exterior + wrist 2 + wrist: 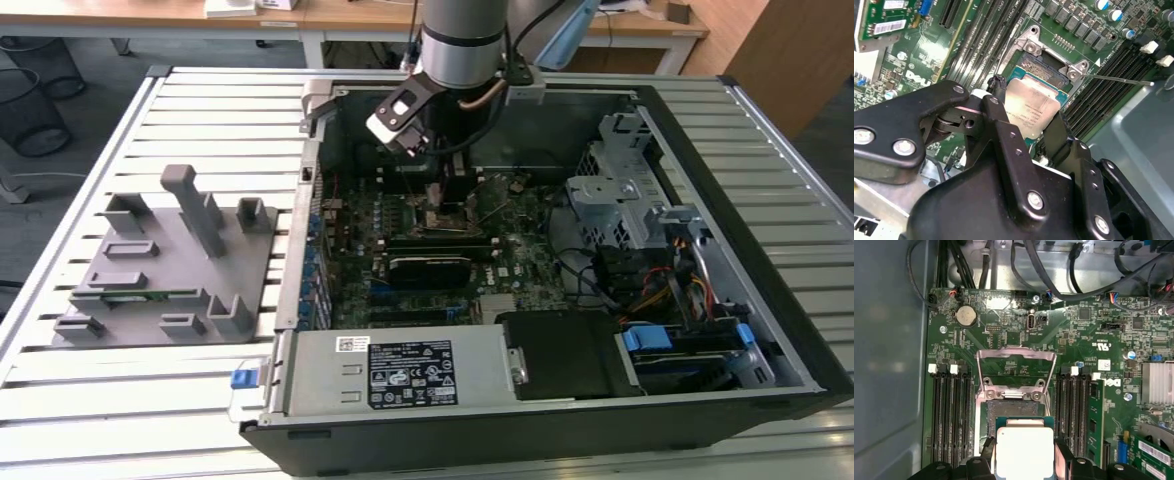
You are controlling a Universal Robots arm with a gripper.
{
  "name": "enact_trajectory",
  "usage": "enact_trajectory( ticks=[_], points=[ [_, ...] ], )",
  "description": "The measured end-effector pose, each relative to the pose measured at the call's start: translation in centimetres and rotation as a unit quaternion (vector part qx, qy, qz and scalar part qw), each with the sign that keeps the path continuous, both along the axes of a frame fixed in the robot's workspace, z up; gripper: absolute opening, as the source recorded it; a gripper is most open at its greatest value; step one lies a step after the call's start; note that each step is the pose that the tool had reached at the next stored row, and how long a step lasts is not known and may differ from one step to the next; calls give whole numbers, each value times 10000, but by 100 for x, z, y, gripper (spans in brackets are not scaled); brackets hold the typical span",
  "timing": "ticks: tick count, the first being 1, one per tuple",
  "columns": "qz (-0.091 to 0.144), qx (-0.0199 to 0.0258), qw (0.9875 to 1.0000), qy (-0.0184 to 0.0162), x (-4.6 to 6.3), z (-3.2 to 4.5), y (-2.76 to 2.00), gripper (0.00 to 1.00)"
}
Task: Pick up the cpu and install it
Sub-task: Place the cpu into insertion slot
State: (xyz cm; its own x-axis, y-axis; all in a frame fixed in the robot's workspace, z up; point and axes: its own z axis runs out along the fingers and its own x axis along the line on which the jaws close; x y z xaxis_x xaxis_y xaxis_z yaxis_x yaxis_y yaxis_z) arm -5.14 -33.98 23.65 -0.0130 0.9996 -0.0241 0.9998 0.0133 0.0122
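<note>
cpu (1034, 106) sits clamped between the two black fingers of the gripper (1023, 450), one finger on each of two opposite edges, silver top facing up. in both wrist views it hangs just over the near part of the open socket (1014, 407), and i cannot tell whether it touches the frame. the load plate (1016, 360) stands tilted up beyond it, clear of the chip, and memory slots (951, 410) run along both sides.

the step in hand looks like the seating of the chip. done well, that means the chip stays level and its edges square to the socket frame. the grip should be light, with nothing pressed onto the contacts.

the arm (461, 40) drops almost straight down into the open computer case (747, 200), wrist pointing at the motherboard (1004, 330).
</note>
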Motion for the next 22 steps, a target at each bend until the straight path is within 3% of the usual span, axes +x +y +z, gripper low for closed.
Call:
enact_trajectory(
  ticks=[8,22],
  points=[
    [0,1,10000,-1,1,-102,42,54],
    [-24,2,10000,-1,1,-259,47,54]
  ],
)
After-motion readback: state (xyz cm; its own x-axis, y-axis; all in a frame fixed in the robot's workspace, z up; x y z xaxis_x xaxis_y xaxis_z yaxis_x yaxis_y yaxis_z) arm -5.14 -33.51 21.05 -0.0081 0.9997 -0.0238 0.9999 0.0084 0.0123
